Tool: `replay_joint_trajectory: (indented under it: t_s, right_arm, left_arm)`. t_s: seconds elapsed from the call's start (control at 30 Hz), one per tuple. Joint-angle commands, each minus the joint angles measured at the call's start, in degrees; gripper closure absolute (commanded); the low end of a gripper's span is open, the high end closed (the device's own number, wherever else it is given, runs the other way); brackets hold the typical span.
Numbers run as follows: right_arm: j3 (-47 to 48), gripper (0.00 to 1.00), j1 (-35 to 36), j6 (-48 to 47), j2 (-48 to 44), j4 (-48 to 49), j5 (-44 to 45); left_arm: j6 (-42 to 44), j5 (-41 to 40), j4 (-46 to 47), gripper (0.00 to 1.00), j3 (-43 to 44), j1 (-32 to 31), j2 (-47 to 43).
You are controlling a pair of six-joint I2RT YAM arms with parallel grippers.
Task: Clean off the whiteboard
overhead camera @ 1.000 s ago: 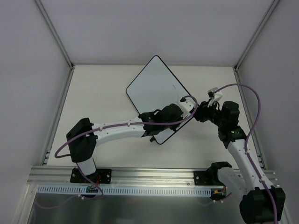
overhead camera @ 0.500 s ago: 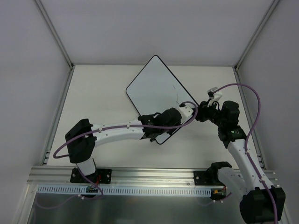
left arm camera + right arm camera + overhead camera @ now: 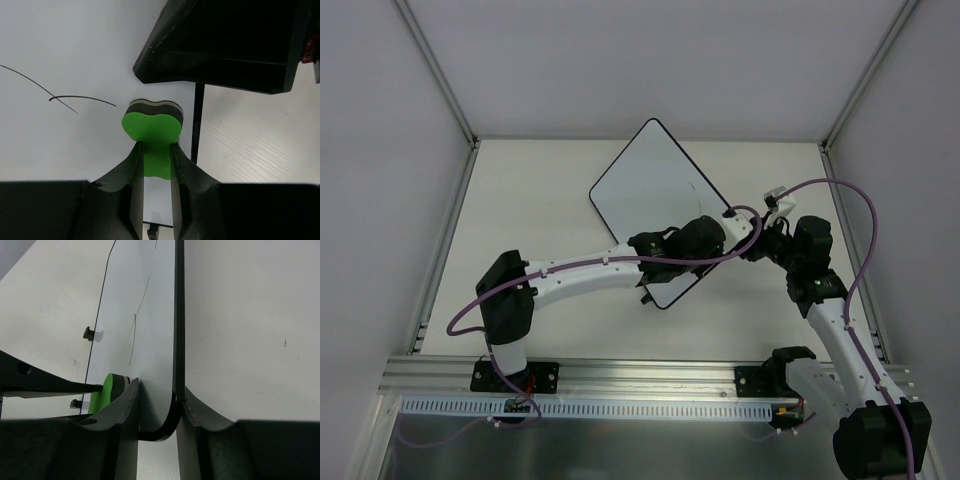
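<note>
The whiteboard point(image 3: 650, 190) lies turned like a diamond on the table, white with a thin black frame. A few thin black pen lines point(image 3: 60, 97) remain on it. My left gripper point(image 3: 720, 228) is shut on the green eraser point(image 3: 151, 127) and presses its dark felt face onto the board near the right corner. My right gripper point(image 3: 748, 243) is shut on the board's right corner point(image 3: 170, 425), one jaw on each face. The eraser point(image 3: 102, 390) also shows in the right wrist view, just left of my jaw.
Two small black feet point(image 3: 89, 333) stick out at the board's edge. The cell's white walls and metal posts stand close around the table point(image 3: 520, 200). My right arm's purple cable point(image 3: 860, 215) loops above the right side.
My left gripper has kept the eraser in about the same place on the board, near the corner my right gripper holds. The right arm and the board have stayed put.
</note>
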Motion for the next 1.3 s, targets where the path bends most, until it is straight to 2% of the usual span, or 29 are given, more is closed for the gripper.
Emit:
replay_joint_trajectory:
  t_s: [0.0,0.23,0.57,0.73,0.87,1.27]
  right_arm:
    - [-0.86,1.00,2.71,-11.87,1.13,-6.46,-1.79]
    - [-0.78,1.00,2.71,-11.87,1.39,-6.46,-1.71]
    - [-0.86,1.00,2.71,-11.96,1.30,-6.64,-1.27]
    - [-0.69,1.00,2.71,-12.04,1.57,-6.64,-1.27]
    - [-0.69,1.00,2.80,-11.96,1.39,-6.73,-1.27]
    - [-0.78,1.00,3.41,-11.96,1.13,-6.82,-1.36]
  left_arm:
    - [0.82,3.93,2.47,1.00,2.24,0.30,2.57]
    - [-1.91,4.19,2.29,1.00,0.32,0.03,2.85]
    - [-5.69,2.35,2.20,1.00,-12.86,-1.64,-1.46]
    - [-5.60,1.39,2.38,1.00,-15.16,-1.55,-3.40]
    - [-5.16,1.03,2.29,1.00,-11.83,-0.94,-3.14]
    - [-2.79,5.16,2.29,1.00,3.11,10.92,2.92]
